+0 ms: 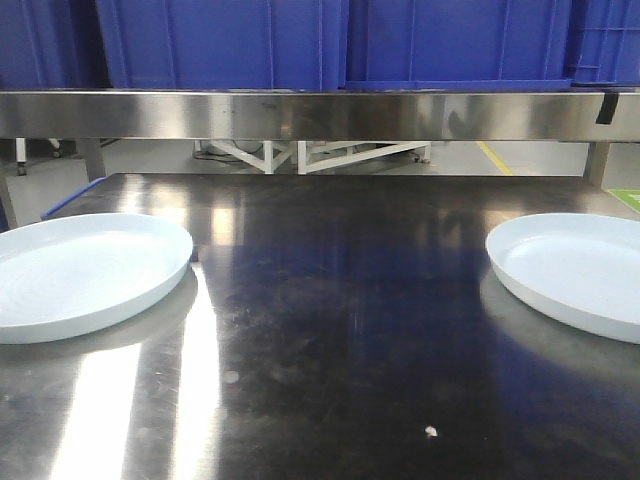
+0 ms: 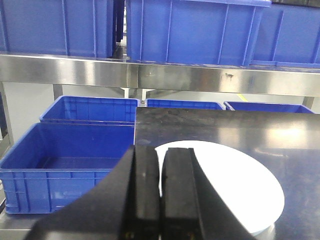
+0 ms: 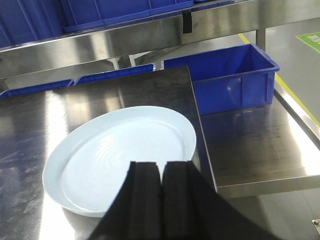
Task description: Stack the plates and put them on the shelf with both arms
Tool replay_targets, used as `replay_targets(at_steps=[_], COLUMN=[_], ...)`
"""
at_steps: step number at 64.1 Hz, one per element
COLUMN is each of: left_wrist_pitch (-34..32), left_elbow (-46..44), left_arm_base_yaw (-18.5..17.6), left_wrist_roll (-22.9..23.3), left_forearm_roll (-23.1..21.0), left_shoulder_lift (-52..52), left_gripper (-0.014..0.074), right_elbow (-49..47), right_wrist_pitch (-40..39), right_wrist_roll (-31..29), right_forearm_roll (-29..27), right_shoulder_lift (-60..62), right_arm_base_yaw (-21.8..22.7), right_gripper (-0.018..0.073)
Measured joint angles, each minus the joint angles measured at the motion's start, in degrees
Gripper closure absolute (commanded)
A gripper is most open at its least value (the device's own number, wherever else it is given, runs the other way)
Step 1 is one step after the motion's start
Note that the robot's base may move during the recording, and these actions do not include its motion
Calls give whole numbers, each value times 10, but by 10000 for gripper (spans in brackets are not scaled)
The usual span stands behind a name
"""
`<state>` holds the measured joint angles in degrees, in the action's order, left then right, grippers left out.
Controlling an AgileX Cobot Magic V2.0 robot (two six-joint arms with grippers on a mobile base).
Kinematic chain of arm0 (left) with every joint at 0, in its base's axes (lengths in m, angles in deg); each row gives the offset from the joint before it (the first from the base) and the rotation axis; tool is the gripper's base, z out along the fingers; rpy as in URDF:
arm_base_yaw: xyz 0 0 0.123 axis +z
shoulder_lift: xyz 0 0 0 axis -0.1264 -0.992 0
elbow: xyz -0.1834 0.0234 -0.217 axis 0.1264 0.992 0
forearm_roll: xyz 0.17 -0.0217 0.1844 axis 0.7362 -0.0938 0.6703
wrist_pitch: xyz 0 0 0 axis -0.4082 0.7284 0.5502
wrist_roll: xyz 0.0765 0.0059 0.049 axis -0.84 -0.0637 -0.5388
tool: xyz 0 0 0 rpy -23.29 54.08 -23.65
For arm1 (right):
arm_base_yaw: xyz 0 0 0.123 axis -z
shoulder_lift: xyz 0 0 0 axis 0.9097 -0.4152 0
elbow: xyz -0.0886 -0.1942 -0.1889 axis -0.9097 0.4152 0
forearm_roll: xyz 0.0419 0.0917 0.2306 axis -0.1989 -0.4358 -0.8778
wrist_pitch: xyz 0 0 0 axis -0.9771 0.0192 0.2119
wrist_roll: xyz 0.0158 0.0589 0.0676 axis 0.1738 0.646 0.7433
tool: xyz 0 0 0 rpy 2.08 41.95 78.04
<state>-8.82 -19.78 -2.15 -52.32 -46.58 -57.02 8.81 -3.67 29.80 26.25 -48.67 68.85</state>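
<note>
**Entry: both plates flat on the table, neither arm engaged**

We note the two plates lying well apart on the dark steel tabletop (image 1: 340, 340). The left plate (image 1: 85, 275) is at the left edge and the right plate (image 1: 580, 270) at the right edge, with bare steel between them. Both sit rim up and flat. We judge the spacing deliberate: each plate falls in reach of one arm, so one must be carried across and set on the other before any lift.

The left gripper (image 2: 160, 150) is held level, fingers pressed together with only a thin seam between them and nothing held. The right gripper (image 3: 160, 167) likewise has its fingers drawn close and empty. We cannot tell from the wrist views whether either tip touches the rim of its plate. We judge that both must spread before they can pinch such a low rim.

The shelf (image 1: 300, 115) runs across the far side above table level, and blue crates (image 1: 220, 40) fill the tier on it. We see no free spot there in these views. More blue bins (image 2: 65, 165) sit low, left of the table.

Stacking not yet begun.
</note>
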Motion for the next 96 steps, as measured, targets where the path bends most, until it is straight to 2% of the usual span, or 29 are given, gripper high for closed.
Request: replay_targets(at_steps=[62,68,73,80,84,90,96], left_wrist_pitch=[12,61,128,251,316,392,456], left_elbow=[-10,-79,-175,-378,-463,-558,-607], left_arm_base_yaw=[0,0,0,0,0,0,0], left_wrist_roll=[0,0,0,0,0,0,0], left_forearm_roll=[6,7,18,57,77,97,103], left_shoulder_lift=[-1,-30,-93,-228,-303,-384,-443], left_gripper=[513,513,513,513,513,513,513], right_elbow=[0,0,0,0,0,0,0], right_wrist_pitch=[0,0,0,0,0,0,0], right_wrist_roll=[0,0,0,0,0,0,0], right_forearm_roll=[0,0,0,0,0,0,0], right_shoulder_lift=[0,0,0,0,0,0,0], right_arm_base_yaw=[0,0,0,0,0,0,0], right_gripper=[503,503,503,503,503,503,503])
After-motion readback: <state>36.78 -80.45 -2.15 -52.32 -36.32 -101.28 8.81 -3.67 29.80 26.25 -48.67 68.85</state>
